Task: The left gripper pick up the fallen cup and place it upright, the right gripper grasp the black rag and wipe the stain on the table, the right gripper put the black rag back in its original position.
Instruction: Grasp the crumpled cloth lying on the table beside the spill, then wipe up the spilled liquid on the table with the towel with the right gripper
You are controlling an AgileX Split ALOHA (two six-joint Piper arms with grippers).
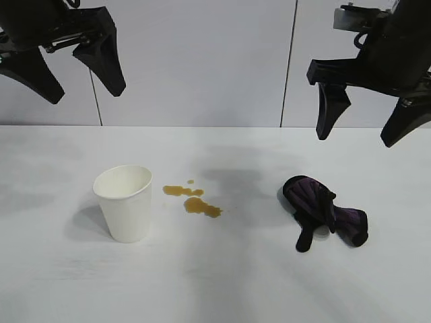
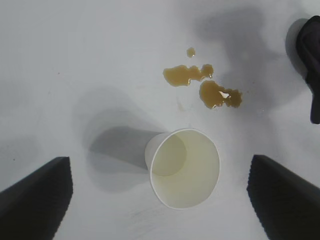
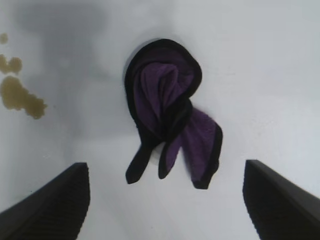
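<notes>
The cup (image 1: 124,202) stands upright on the table (image 1: 215,282), mouth up and empty, so the first step looks done. Taking the stain (image 1: 193,200) as the landmark: the cup sits just beside it on the left arm's side, not touching the liquid, and the black rag (image 1: 323,212) lies well apart from it on the right arm's side, bunched, with its strap-like tail pointing toward the camera.

The left claw (image 1: 74,67) hangs high above the table, up and back from the cup, its fingers spread and holding nothing; its wrist view looks straight down into the cup's mouth between the two fingertips. It appears idle.

The right claw (image 1: 367,124) hovers above the rag, on the far side of the stain from the cup, released, with its fingers wide apart and empty. In its wrist view the rag (image 3: 170,115) lies centred between the fingers and the stain shows off at the edge.

The step in hand seems to be the grasp of the rag. The next move calls for a straight descent onto the bunched middle of the cloth, closing on the thick fold rather than the thin tail, then carrying it across to the amber blobs while keeping clear of the cup.
</notes>
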